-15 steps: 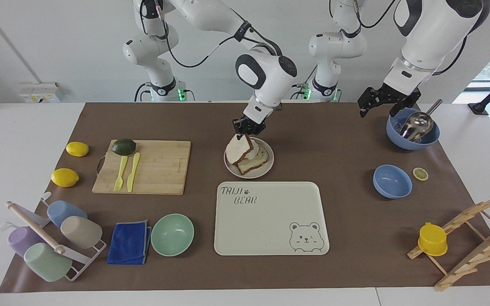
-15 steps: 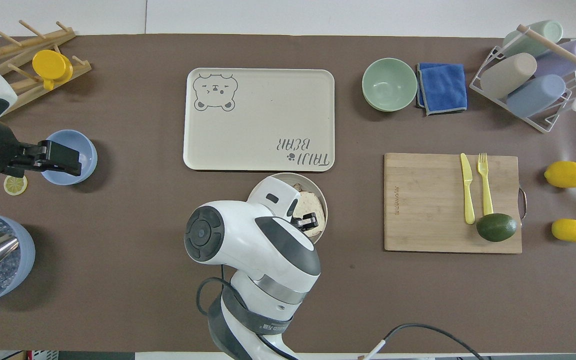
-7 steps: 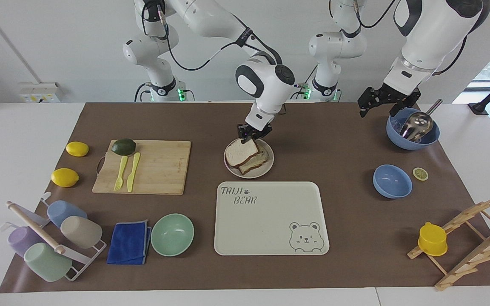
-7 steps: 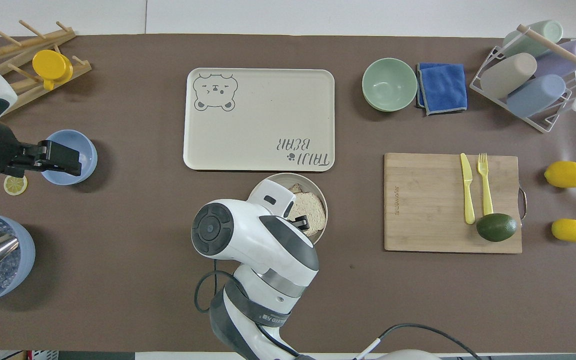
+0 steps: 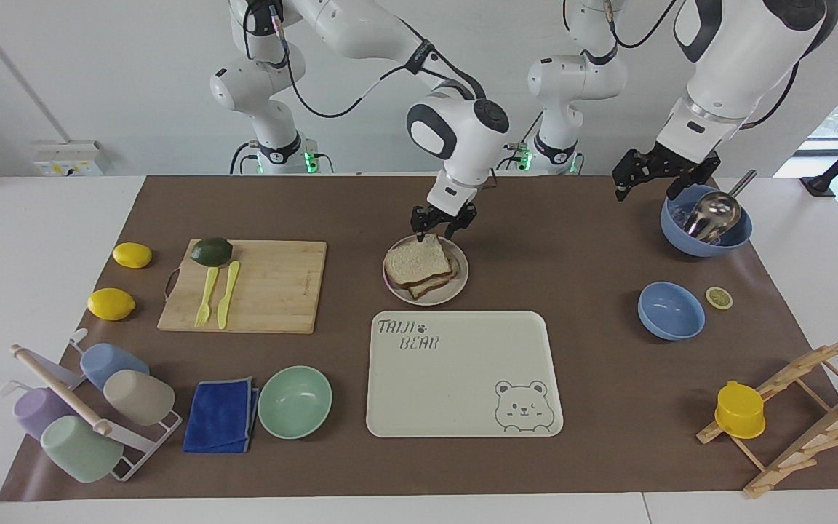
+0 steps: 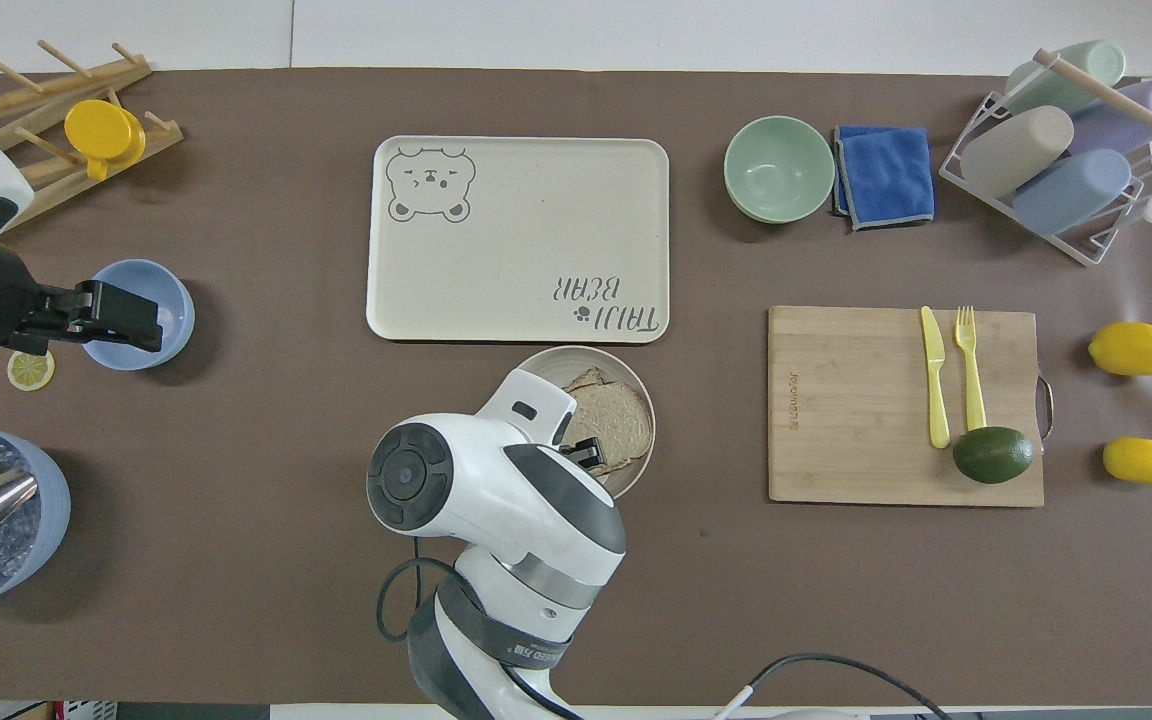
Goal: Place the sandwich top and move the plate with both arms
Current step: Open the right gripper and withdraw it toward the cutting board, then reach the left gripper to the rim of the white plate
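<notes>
I am spreading my right end effector (image 5: 442,225) open just over the sandwich top (image 5: 417,259) — it is lying flat on the plate (image 5: 460,282), askew over the stack — while my left end effector (image 5: 653,180) is waiting open over the blue bowl (image 5: 706,230).

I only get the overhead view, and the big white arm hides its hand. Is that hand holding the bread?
Observer: No. The right hand is open just above the bread top, which lies flat on the sandwich.
Child: Is the other hand inside the little blue bowl?
Observer: No. The left hand waits open, high in the air, touching nothing.
</notes>
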Motion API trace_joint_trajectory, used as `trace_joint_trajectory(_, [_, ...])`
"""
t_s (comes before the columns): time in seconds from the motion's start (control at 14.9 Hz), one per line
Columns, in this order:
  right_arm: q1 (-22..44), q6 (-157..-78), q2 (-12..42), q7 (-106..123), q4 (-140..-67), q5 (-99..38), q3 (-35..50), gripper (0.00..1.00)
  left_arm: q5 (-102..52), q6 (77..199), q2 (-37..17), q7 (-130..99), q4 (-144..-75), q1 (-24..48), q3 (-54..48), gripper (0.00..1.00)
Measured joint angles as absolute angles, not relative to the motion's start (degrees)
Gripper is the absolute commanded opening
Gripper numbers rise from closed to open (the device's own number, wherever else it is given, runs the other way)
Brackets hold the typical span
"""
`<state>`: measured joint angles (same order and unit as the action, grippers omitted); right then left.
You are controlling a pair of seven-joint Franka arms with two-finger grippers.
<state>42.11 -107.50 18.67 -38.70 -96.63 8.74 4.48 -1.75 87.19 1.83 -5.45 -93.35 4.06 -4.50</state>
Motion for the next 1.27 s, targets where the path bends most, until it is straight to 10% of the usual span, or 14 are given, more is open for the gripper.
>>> trace_joint_trajectory(0.27, [31.13, -101.34, 10.05, -33.41, -96.09, 6.90, 4.30, 1.00, -1.75, 87.19, 1.83, -5.45, -93.35, 4.06, -4.50, 1.00])
trace_joint_trajectory(1.27, [3.77, -82.85, 1.43, -8.88, -88.78, 6.27, 3.75, 1.00, -2.19, 98.49, 2.73, -19.15, -106.29, 14.83, -6.14, 1.00])
